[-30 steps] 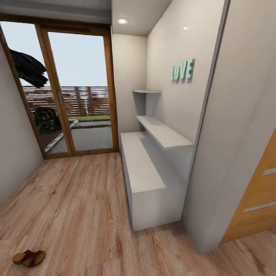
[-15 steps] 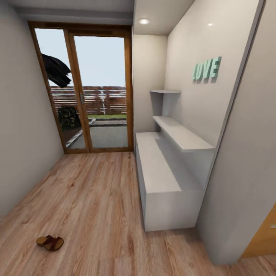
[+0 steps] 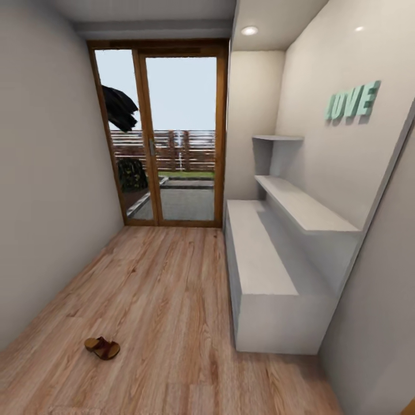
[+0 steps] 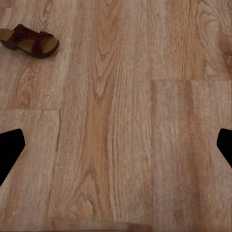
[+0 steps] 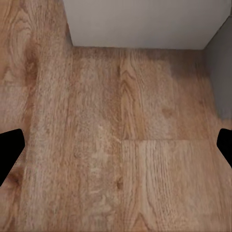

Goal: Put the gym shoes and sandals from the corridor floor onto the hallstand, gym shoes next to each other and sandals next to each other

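One dark-brown sandal (image 3: pixel 102 348) lies on the corridor floor (image 3: pixel 167 300) at the lower left of the head view, well away from the hallstand (image 3: pixel 262 259), which stands against the right wall. The left wrist view also catches the sandal (image 4: pixel 30 41), some way beyond my left gripper (image 4: pixel 116 150), which is open over bare planks. My right gripper (image 5: pixel 116 150) is open too, above the floor near the hallstand's end panel (image 5: pixel 145 21). The gym shoes are out of view.
A glass double door (image 3: pixel 167 138) with a wooden frame closes the corridor's far end. Plain walls run along both sides. Two staggered shelves (image 3: pixel 305 207) sit above the bench top, under green letters (image 3: pixel 353 102) on the wall.
The camera has swung to the left, so the door, hallstand and sandal all sit further right in the picture. The things themselves have not moved.
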